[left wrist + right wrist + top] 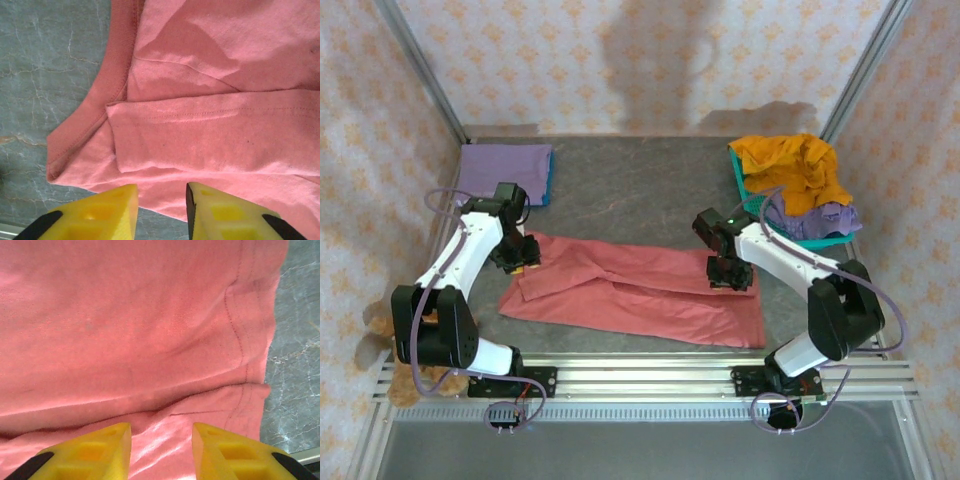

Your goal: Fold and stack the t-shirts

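Note:
The dusty red t-shirt (640,295) lies flat on the grey table, folded into a long band running left to right. My left gripper (525,255) hovers over its collar end, and in the left wrist view the left gripper (162,192) stands open above the shirt's edge (210,135) with nothing between its yellow fingers (115,210). My right gripper (730,275) is over the hem end; in the right wrist view the right gripper (161,432) is open just above the red cloth (140,330). A mustard orange t-shirt (790,170) and a lavender one (832,215) sit heaped at the back right.
A teal mesh basket (810,240) holds the heaped shirts at the back right. A folded lavender shirt (505,168) lies at the back left corner. A brown teddy bear (380,335) sits beside the left arm's base. Patterned walls close in the table.

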Robot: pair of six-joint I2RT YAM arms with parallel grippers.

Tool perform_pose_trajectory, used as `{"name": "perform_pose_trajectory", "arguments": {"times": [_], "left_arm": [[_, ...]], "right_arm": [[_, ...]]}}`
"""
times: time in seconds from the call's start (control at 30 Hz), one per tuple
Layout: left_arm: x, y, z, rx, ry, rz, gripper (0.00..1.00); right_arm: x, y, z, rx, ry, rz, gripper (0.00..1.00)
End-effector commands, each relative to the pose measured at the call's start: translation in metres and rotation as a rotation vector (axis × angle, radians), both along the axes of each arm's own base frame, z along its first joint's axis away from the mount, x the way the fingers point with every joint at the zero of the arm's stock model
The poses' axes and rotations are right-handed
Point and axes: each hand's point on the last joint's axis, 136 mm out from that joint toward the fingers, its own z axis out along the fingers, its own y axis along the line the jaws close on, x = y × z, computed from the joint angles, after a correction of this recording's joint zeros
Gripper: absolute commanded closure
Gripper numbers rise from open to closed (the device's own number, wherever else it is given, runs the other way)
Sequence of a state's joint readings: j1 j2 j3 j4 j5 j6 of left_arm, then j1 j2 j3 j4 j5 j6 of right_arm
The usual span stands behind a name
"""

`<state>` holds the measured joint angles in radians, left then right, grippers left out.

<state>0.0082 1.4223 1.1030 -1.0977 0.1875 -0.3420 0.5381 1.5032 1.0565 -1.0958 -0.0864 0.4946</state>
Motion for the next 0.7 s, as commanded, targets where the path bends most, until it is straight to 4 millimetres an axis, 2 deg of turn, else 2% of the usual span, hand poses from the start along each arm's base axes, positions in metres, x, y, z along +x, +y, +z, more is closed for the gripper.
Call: {"name": "perform_pose_trajectory", "arguments": {"times": [0.0,0.13,0.3,0.47,0.67], "left_arm": [[-0.004,0.001,0.016,0.023,-0.029,0.003,0.58],[0.009,-0.011,0.016,-0.031,-0.044,-0.017,0.53],[0.034,-0.045,0.006,-0.147,-0.062,-0.075,0.52],[0.058,-0.076,-0.012,-0.220,-0.076,-0.104,0.52],[0.080,-0.096,-0.027,-0.213,-0.077,-0.127,0.52]], "right_arm": [[0.004,0.000,0.016,-0.006,-0.028,-0.006,0.63],[0.015,0.017,0.013,0.067,-0.053,-0.010,0.63],[0.029,0.035,0.007,0.130,-0.064,-0.001,0.63],[0.039,0.041,0.005,0.131,-0.059,0.019,0.63],[0.041,0.042,0.004,0.124,-0.049,0.034,0.63]]}}
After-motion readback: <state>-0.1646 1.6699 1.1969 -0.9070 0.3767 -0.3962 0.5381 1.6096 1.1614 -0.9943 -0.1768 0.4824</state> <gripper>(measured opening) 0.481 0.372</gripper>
